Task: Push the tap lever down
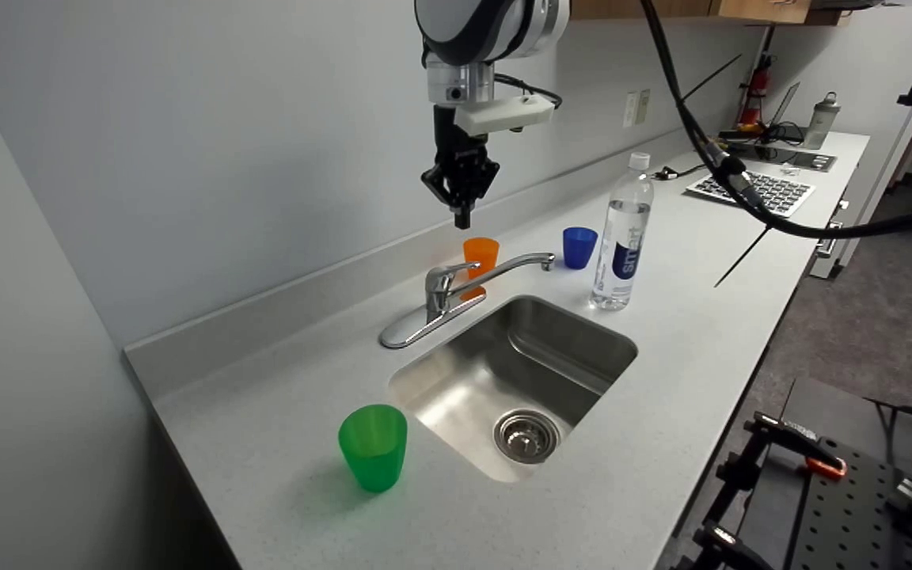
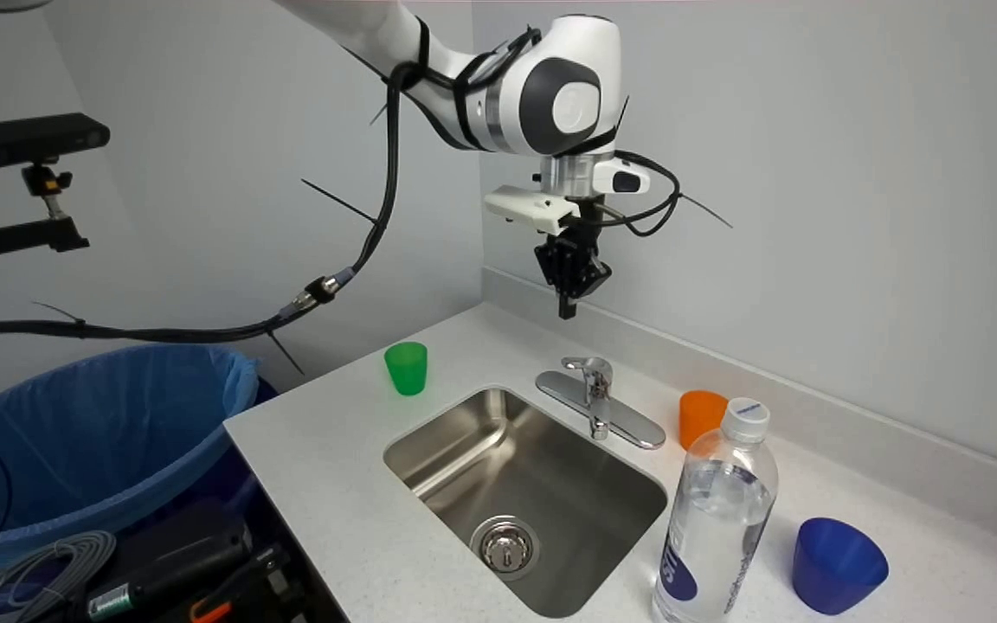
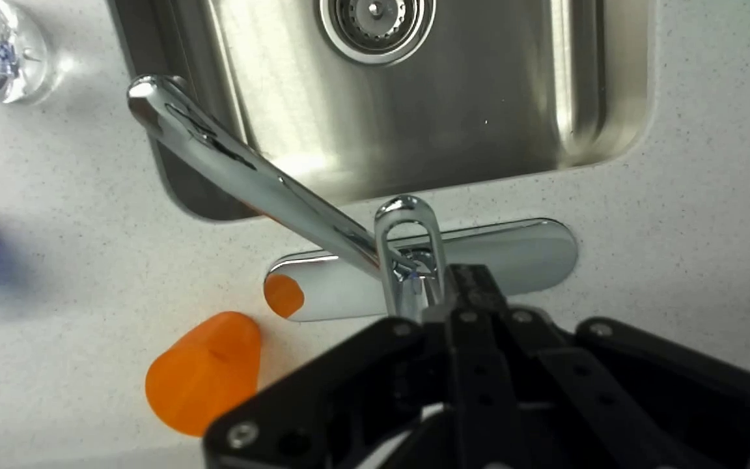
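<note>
Overhead, the black jointed gripper points downward, its jaws pressed together, and its fingertips sit above and apart from the short, looped chrome tap lever. That lever tops the small silver faucet body. From the body, a longer curved chrome spout reaches across one corner of the rectangular stainless-steel sink basin, whose floor carries a round metal strainer.

Just beside the oblong chrome base plate stands a tapered orange plastic cup, mirrored in the metal; its contents cannot be made out. Farther along, a clear plastic bottle with a white cap stands near a dark-blue tapered plastic cup; the bottle holds clear liquid to about its shoulder. Its lettering reads "smart" in an exterior view, while the finer print is too small to read. Past the opposite end of the sink, a translucent green plastic cup stands upright.

Cups and bottle stand on a white, speckled countertop against a pale, plain wall. Wooden cabinets and a grey, dark-lidded bottle show toward the far end; a large blue-lined bin stands beside the counter.
</note>
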`<state>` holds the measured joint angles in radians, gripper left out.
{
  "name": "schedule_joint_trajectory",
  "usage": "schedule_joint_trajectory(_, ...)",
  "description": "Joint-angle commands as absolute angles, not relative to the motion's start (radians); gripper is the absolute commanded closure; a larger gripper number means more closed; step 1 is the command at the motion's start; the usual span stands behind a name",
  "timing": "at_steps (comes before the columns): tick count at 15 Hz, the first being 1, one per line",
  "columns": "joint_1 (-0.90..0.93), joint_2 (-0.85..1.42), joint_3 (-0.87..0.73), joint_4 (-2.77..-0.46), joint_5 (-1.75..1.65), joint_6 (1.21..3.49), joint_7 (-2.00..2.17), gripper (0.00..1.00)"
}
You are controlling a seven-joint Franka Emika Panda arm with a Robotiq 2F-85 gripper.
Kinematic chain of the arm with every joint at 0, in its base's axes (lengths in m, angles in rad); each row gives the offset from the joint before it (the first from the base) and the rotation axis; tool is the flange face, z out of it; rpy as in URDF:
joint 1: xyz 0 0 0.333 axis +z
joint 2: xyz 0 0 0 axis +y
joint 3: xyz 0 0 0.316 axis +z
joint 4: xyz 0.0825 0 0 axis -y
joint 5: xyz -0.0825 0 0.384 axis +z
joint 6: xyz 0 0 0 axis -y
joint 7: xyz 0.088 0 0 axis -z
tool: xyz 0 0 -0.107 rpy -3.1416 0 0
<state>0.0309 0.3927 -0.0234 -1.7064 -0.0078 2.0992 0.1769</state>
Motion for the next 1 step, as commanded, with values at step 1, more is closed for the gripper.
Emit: schedule_joint_trajectory(1, 0.030, 0.393, -0.023, -1.704, -0.008, 2.096, 0.177, 0.99)
